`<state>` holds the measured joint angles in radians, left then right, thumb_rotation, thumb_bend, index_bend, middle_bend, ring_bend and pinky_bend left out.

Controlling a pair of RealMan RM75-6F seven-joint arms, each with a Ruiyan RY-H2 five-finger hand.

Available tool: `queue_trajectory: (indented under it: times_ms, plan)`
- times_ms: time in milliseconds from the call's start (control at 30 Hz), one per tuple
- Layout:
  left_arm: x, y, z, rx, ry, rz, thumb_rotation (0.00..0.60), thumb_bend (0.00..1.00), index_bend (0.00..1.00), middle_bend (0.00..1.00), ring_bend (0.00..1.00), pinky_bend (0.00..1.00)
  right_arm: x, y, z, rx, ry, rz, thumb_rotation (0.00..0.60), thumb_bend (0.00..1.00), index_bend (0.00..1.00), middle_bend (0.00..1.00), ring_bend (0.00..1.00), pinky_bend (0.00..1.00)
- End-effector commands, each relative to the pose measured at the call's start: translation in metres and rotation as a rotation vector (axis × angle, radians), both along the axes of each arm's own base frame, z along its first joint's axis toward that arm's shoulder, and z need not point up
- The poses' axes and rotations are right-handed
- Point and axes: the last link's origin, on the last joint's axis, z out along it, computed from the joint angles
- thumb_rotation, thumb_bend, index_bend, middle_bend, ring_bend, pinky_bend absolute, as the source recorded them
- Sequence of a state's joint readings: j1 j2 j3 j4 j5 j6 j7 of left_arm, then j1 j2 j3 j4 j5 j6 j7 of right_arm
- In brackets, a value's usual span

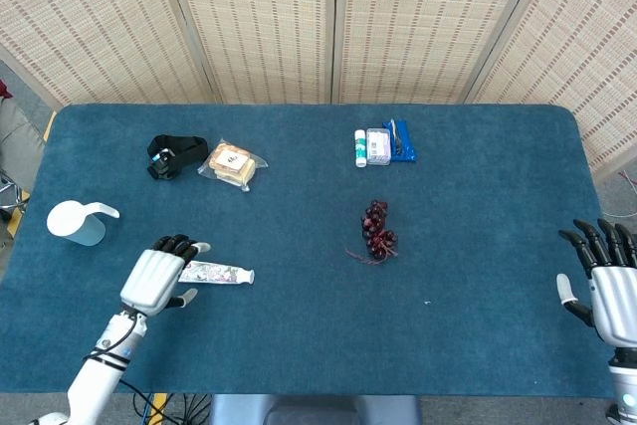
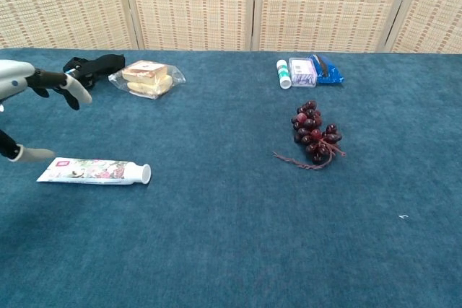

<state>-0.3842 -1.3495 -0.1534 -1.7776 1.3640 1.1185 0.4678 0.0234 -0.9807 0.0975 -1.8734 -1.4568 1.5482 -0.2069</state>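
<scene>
Hovering over tube's (image 1: 218,273) hidden flat end, left hand (image 1: 157,277) spread, empty.

one tube (image 1: 214,273), one grape bunch (image 1: 378,229), one cup (image 1: 77,222), one bread packet (image 1: 231,163), one black strap (image 1: 174,154), two hands (image 1: 154,280).

Worktop (image 1: 478,206) covered in dark teal carpet-like cloth. Folding woven-reed screen (image 1: 328,17) with pale wooden posts spans ten to two o'clock. Lighting even.
</scene>
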Motion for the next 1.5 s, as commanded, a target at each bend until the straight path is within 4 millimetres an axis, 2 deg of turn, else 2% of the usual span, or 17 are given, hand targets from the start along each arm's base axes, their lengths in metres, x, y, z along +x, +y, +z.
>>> queue_trajectory:
  times_ms: [33, 333, 533, 800, 1500]
  plan:
    - [0.006, 0.015, -0.022, -0.041, 0.034, 0.0, 0.6, 0.17, 0.24, 0.26, 0.13, 0.19, -0.001, 0.0, 0.0, 0.003, 0.0, -0.007, 0.6, 0.35, 0.23, 0.14, 0.0, 0.02]
    - [0.003, 0.028, -0.048, -0.067, 0.089, 0.053, 0.6, 0.17, 0.29, 0.23, 0.11, 0.18, -0.005, 0.002, 0.002, 0.003, -0.004, -0.019, 0.6, 0.35, 0.23, 0.14, 0.0, 0.02]
    - [0.001, 0.026, -0.056, -0.052, 0.161, 0.059, 0.6, 0.17, 0.31, 0.23, 0.1, 0.18, -0.007, 0.003, 0.002, 0.008, -0.009, -0.025, 0.6, 0.35, 0.23, 0.14, 0.0, 0.02]
    - [0.003, 0.025, -0.068, -0.071, 0.172, 0.084, 0.6, 0.17, 0.31, 0.22, 0.1, 0.18, -0.01, 0.006, 0.004, 0.008, -0.017, -0.035, 0.6, 0.35, 0.23, 0.14, 0.0, 0.02]
    - [-0.002, 0.029, -0.084, -0.075, 0.109, 0.134, 0.6, 0.21, 0.38, 0.22, 0.1, 0.18, -0.014, 0.009, 0.004, 0.025, -0.038, -0.049, 0.6, 0.35, 0.23, 0.14, 0.0, 0.02]
